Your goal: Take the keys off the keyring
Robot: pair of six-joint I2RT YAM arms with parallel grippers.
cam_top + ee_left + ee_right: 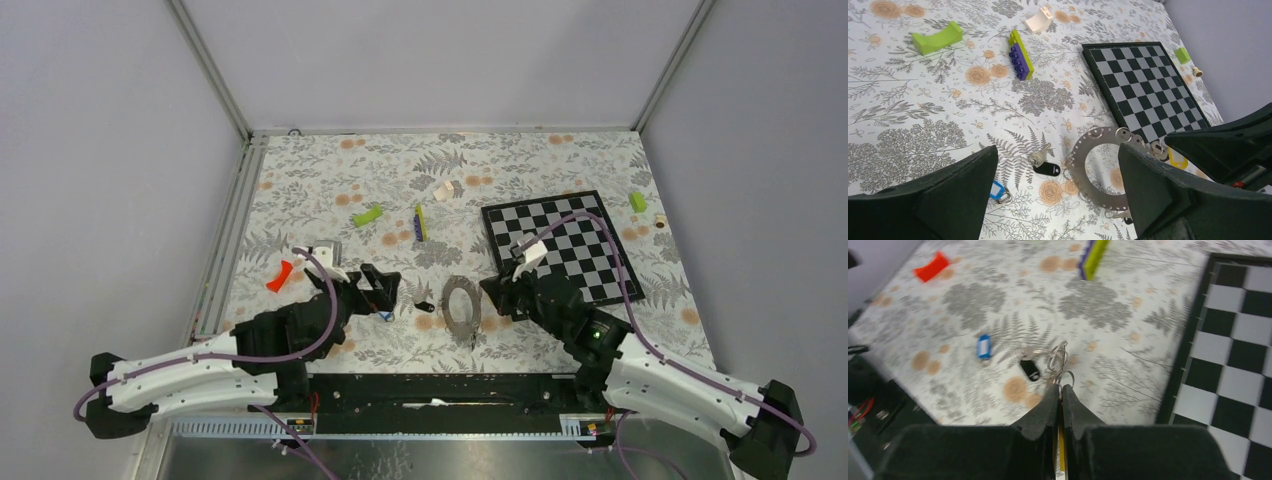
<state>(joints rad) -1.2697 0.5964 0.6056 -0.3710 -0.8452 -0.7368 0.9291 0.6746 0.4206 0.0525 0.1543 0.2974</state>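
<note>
The keyring (461,308) is a flat silvery hoop (1075,162) held up off the floral cloth between the two arms. A black-tagged key (1045,167) and a blue-tagged key (997,190) lie loose to its left. My left gripper (1058,150) hovers over them, open and holding nothing. My right gripper (1060,387) is shut on a yellow-tagged key (1177,159) at the hoop's right rim (497,293). Small wire loops (1057,359) show just past its fingertips. Another key (1116,215) pokes from the hoop's near rim, half hidden by my left finger.
The checkered board (565,245) lies right of the hoop. Behind are a lime block (367,215), a yellow-green and purple stick (420,222) and a white piece (447,189). A red piece (281,277) lies far left, another lime block (637,201) far right.
</note>
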